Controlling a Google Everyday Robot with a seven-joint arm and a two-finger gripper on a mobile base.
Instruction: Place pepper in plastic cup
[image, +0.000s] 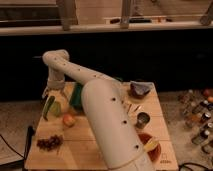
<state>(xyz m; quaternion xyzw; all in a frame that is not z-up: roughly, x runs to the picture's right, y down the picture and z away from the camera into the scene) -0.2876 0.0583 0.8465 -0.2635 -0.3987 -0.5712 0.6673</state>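
The pepper (48, 107) is long, slender and dark green. It lies at the left of the wooden table, its upper end just under my gripper (50, 94). The plastic cup (57, 108) is small and pale yellow-green. It stands right beside the pepper, on its right, and touches or overlaps it. I cannot tell whether the pepper's lower end is inside the cup or beside it. My arm (100, 115) reaches from the lower right across the table, bends at the far left and comes down to my open gripper above the table.
A round orange-red fruit (69, 120) lies just right of the cup. Dark grapes (48, 142) lie near the front left. A large dark green container (76, 95) stands behind the fruit. A metal can (142, 120), a dark bowl (140, 89) and a red bowl (151, 143) are on the right. Bottles (197, 112) stand beyond the table's right edge.
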